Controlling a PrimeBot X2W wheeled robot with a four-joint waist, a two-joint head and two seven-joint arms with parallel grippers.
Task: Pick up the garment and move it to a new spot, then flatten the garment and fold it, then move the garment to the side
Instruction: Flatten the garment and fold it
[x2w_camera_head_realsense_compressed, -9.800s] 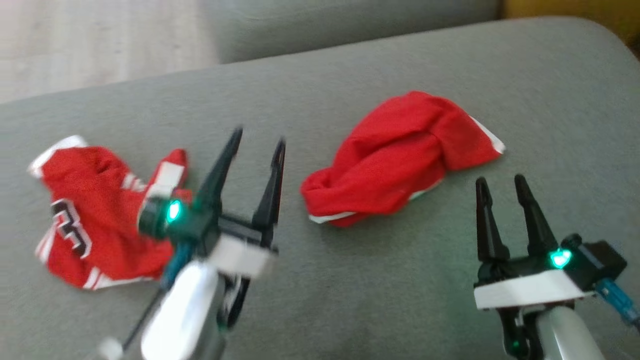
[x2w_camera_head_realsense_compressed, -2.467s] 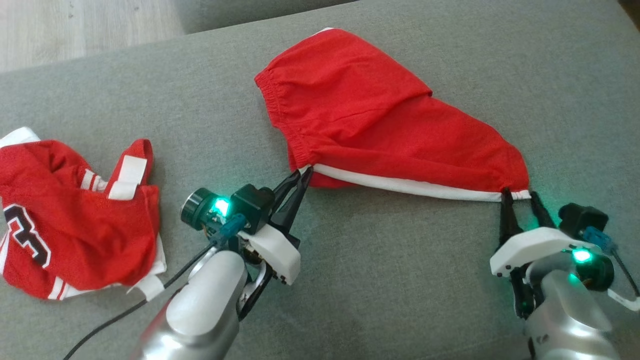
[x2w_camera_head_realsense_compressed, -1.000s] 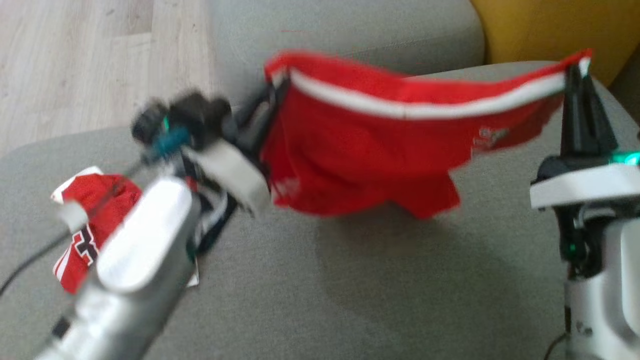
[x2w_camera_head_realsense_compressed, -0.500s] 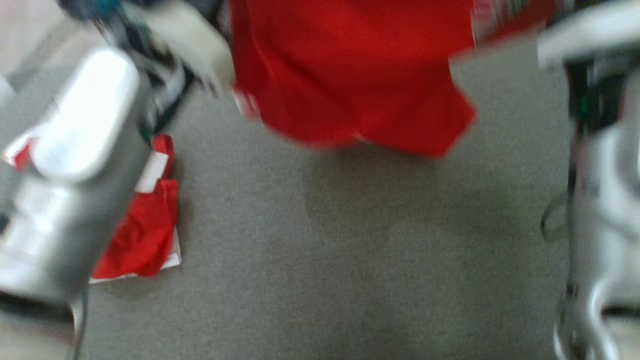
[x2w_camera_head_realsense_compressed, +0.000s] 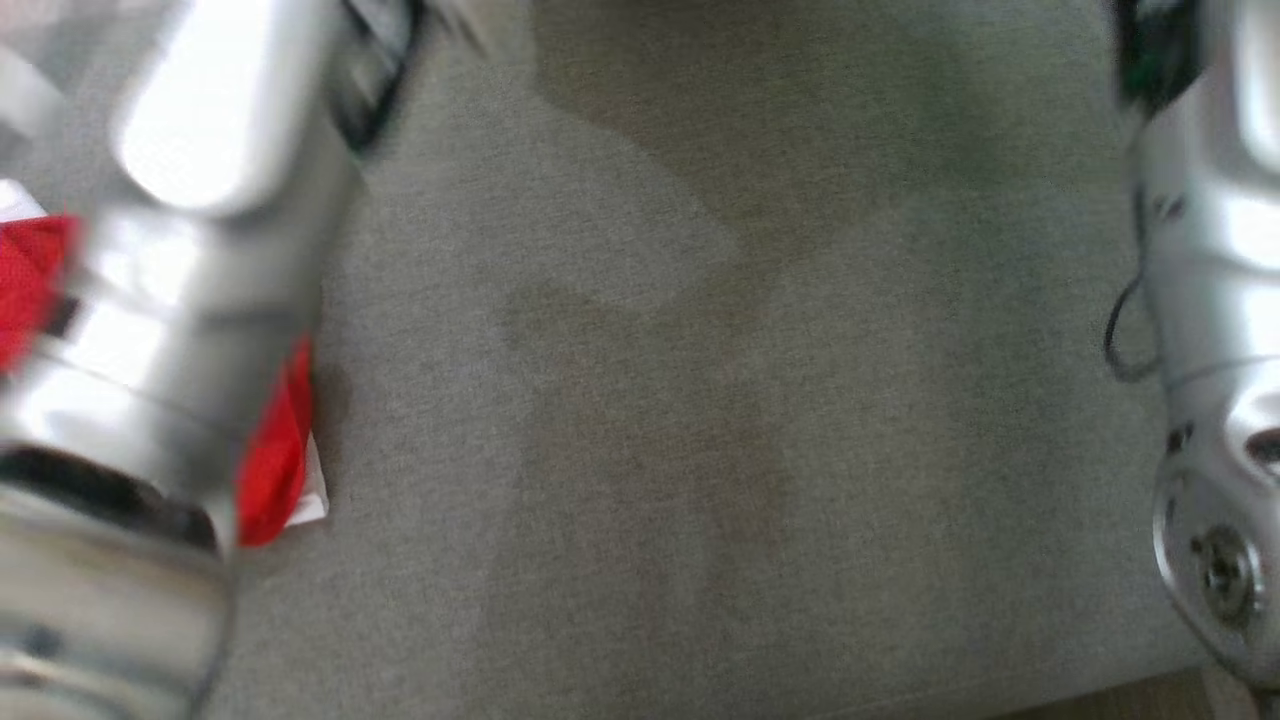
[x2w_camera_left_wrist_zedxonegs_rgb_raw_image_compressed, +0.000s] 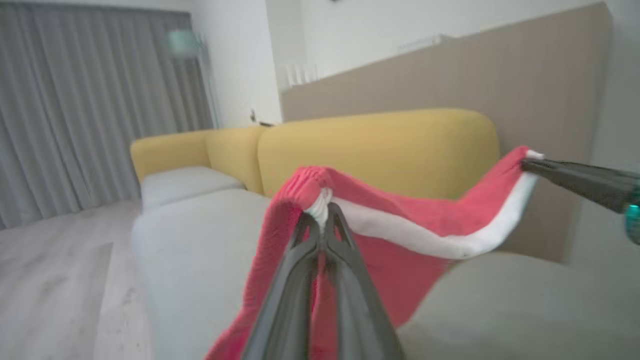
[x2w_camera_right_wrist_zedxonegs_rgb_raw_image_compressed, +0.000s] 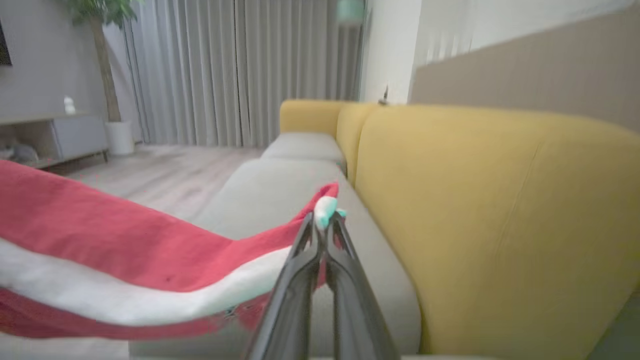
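The garment is a pair of red shorts with a white stripe along the edge, hanging in the air above the grey sofa seat. My left gripper is shut on its gathered waistband corner. My right gripper is shut on the opposite corner of the garment, and its dark fingers also show at the right of the left wrist view. The white-striped edge sags between the two grips. In the head view my pale left forearm and right forearm rise past the top edge.
A second red jersey lies on the seat at the left, partly hidden behind my left forearm. Yellow sofa backs stand beyond the seat. Wooden floor, grey curtains and a potted plant lie farther off.
Both arms have lifted the garment off the seat and out of the head view's top; the head camera has tilted down toward the seat. Both grips hold.
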